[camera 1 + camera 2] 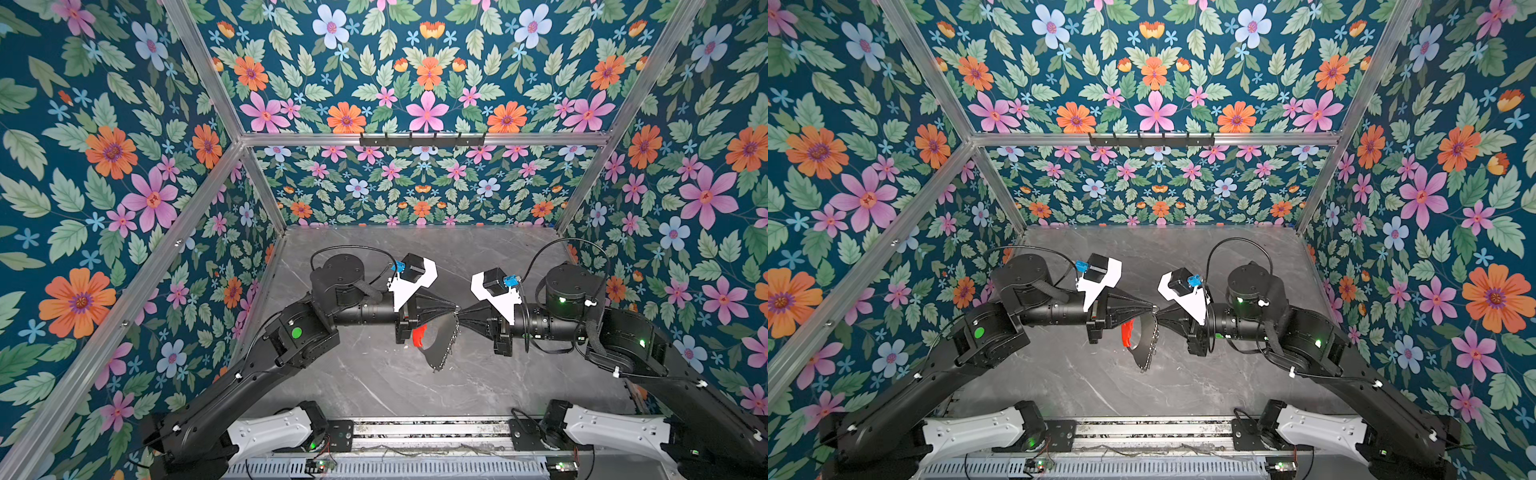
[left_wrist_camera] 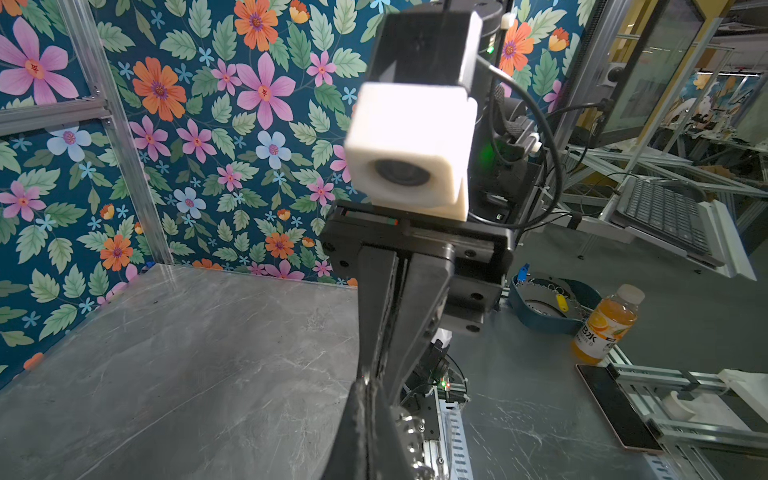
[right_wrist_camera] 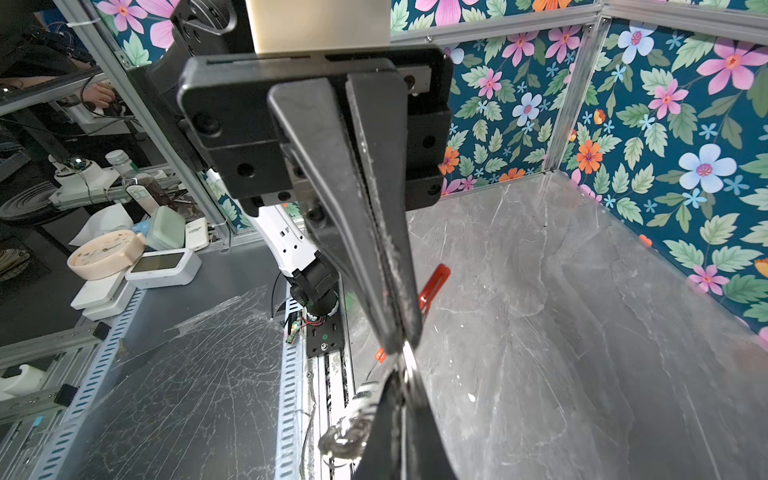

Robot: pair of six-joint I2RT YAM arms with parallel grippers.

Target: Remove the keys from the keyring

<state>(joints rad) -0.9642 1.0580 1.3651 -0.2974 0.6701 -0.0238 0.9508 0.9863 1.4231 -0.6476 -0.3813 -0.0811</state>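
Left gripper (image 1: pixel 452 308) was clamped on the keyring (image 1: pixel 442 345), hanging above the worktop (image 1: pixel 374 386); right gripper (image 1: pixel 462 311) met it tip to tip, whether gripping anything unclear. A slow, straight pull, left holding firm, looked wisest for freeing the key.

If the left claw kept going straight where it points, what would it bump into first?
The right gripper, most likely: the left gripper faces it tip to tip, the keyring hanging below them.
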